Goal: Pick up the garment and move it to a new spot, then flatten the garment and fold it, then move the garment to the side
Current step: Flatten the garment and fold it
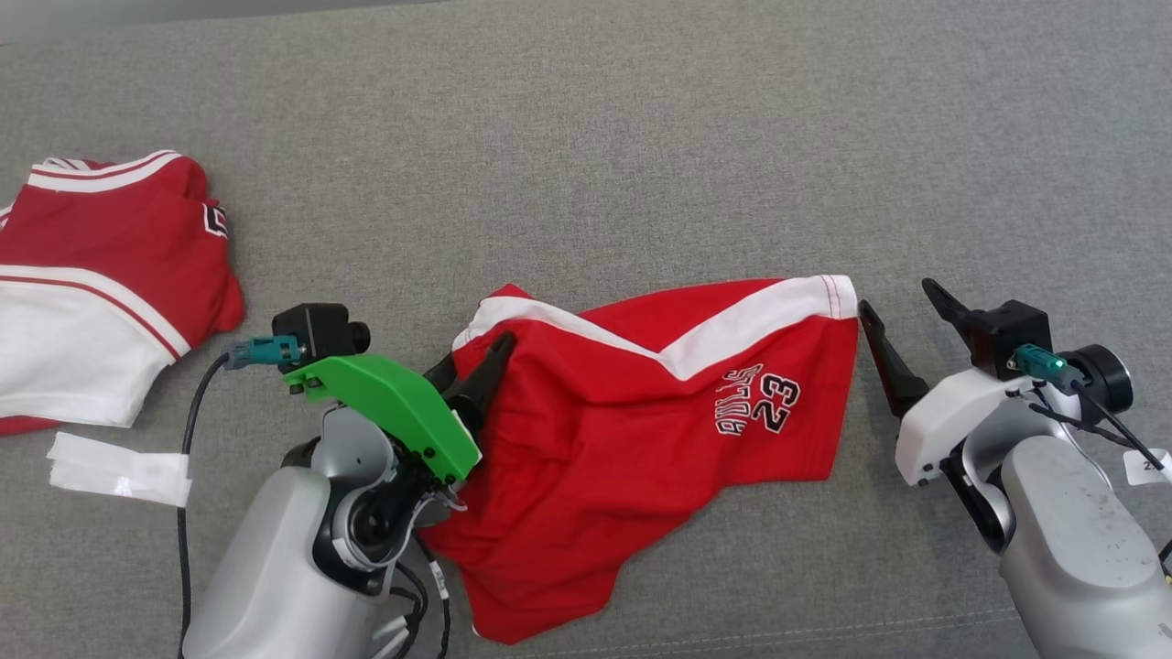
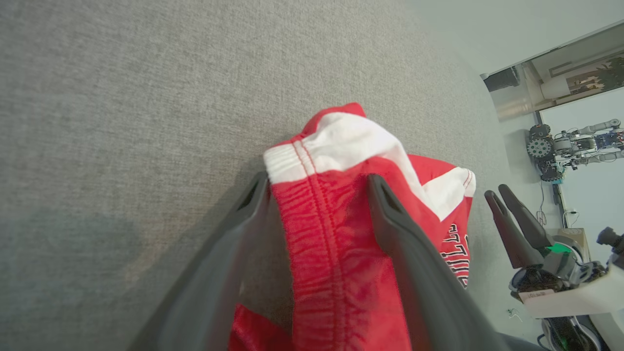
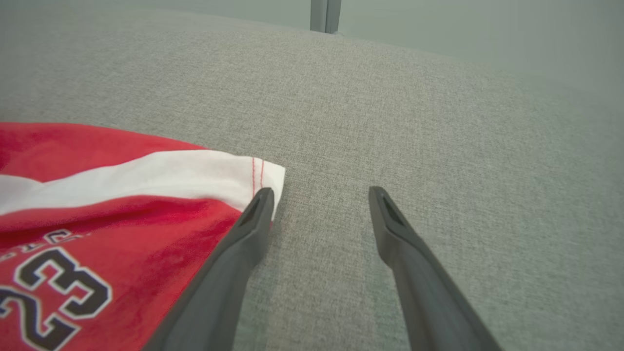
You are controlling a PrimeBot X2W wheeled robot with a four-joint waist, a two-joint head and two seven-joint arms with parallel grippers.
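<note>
Head view: shorts (image 1: 641, 430) sit mid-frame toward 6 o'clock on the grey surface (image 1: 586, 137). They're crumpled, print up, white stripe running 9 to 3. Not flat yet, so I'd call this the flatten step, w/ the fold not begun.

L gripper (image 1: 472, 361) is at the shorts' 9 o'clock edge, jaws spread wide. Left wrist view: its fingers (image 2: 234, 243) straddle the bunched waistband (image 2: 312, 204). Fabric is between them, nothing pinched. Prob parked there bc the elastic ridge is the thickest, surest bite.

R gripper (image 1: 897, 297) is at the shorts' 3 o'clock, jaws spread too, empty. Right wrist view: one finger sits just beside the hem corner (image 3: 258, 170), the other over bare surface. Can't tell if there's actual contact. Guess: it's lined up on that corner so both arms can pull opposite ways and take the wrinkles out.

Second garment (image 1: 101, 275) is at frame 9 o'clock, well apart, w/ a tape strip (image 1: 119, 469) at its 6.

Risks: L bite may catch extra layers. R prob needs a nudge toward 9 to get the hem between its fingers.
</note>
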